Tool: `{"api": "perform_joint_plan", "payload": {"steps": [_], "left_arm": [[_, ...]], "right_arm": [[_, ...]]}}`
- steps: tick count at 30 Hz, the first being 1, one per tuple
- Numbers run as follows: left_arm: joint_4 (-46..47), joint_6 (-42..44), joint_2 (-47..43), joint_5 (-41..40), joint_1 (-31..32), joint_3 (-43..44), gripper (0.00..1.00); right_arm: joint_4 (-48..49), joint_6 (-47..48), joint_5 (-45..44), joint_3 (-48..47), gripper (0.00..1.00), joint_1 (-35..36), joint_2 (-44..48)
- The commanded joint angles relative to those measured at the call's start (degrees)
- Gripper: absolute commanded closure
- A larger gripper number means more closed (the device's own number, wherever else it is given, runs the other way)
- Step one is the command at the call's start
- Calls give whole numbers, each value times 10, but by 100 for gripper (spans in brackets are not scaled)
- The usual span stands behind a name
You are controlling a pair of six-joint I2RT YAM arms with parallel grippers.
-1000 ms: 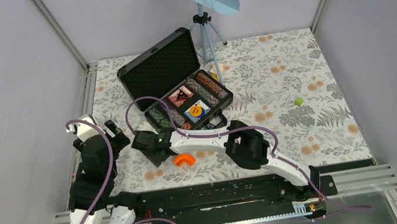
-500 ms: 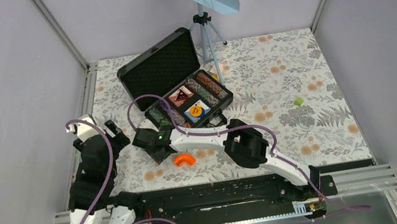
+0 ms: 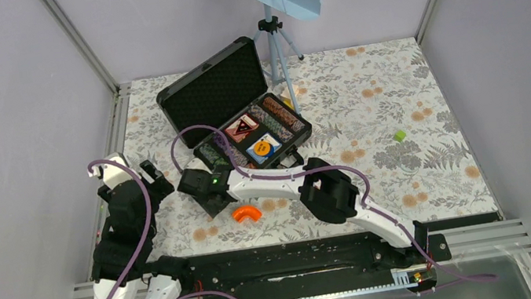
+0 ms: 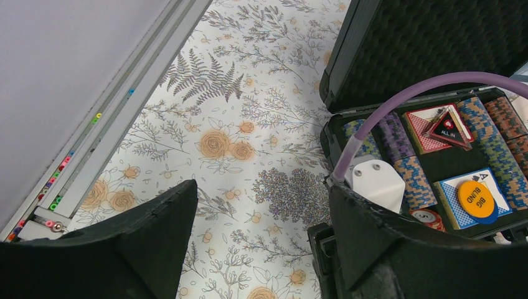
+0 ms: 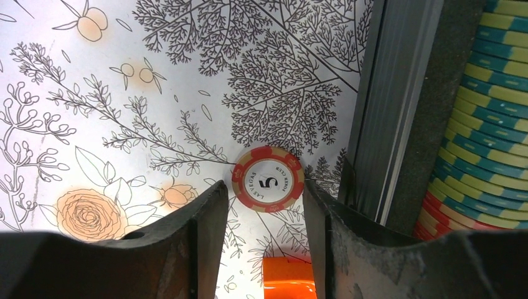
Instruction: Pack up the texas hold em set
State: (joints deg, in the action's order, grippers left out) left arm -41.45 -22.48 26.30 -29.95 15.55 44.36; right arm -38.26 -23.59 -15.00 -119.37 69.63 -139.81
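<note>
The black briefcase [image 3: 212, 92] of the texas hold em set lies open at the back left. It holds rows of striped chips [image 3: 283, 115], a red deck [image 3: 242, 128] and a blue deck [image 3: 264, 148]. A loose red chip [image 5: 268, 179] marked 5 lies flat on the cloth beside the case wall [image 5: 386, 124]. My right gripper [image 5: 264, 190] points down over it, open, with a finger close on each side of the chip. Off to the left my left gripper [image 4: 261, 189] hangs open over bare cloth, with the briefcase [image 4: 405, 56] to its right.
An orange curved plastic piece [image 3: 246, 213] lies on the cloth just to the front right of my right gripper's fingers [image 5: 286, 277]. A small green block [image 3: 400, 135] sits to the right. A tripod [image 3: 273, 37] stands behind the case. Metal rails run along the table's left edge [image 4: 99, 143].
My right gripper's jaws have narrowed around the red chip and its wrist has shifted slightly toward the case. The left arm has not moved.
</note>
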Motion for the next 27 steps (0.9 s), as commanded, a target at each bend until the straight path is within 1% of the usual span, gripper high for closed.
{"api": "perform_joint_plan", "payload": {"steps": [1,8,15,19,27], "left_arm": [[30,4,-2,2,-2,-5,23],[30,4,-4,0,-2,-5,23],[30,4,-4,1,-2,-5,23],[30,4,-3,0,-2,-5,23],[31,5,-4,1,-2,-5,23]], "right_arm": [[-12,-3,29,-16,46,-5,-26],[-12,-1,37,-21,43,-7,-32],[-12,1,36,-18,48,-8,-36],[-28,4,28,-31,51,-8,-45],[-34,6,13,-42,54,-8,-45]]}}
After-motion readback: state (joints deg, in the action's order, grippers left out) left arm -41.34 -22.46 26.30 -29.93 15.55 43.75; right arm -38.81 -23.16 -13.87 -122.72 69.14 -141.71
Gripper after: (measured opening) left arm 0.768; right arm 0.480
